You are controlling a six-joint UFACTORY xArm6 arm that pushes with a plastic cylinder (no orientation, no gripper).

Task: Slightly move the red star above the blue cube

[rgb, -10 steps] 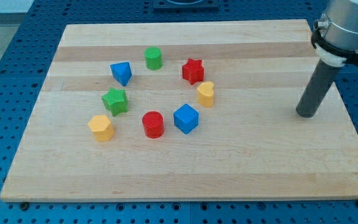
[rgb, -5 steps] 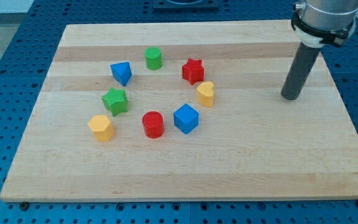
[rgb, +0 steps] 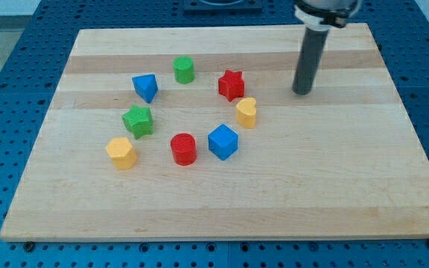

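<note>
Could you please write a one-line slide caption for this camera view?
My tip rests to the right of the red star, with the blue cube below amid a ring of blocks.

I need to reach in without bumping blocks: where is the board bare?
Bare: everything right of my tip, and the strip along the view's bottom below the blue cube. Crowded: the ring from red star to yellow block.

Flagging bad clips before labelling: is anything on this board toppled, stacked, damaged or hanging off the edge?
Nothing stands out. All eight blocks rest flat and apart in a loose ring on the wooden board, none near an edge. The red star sits above the blue cube, with the yellow block between them. My tip is right of the star, touching nothing.
</note>
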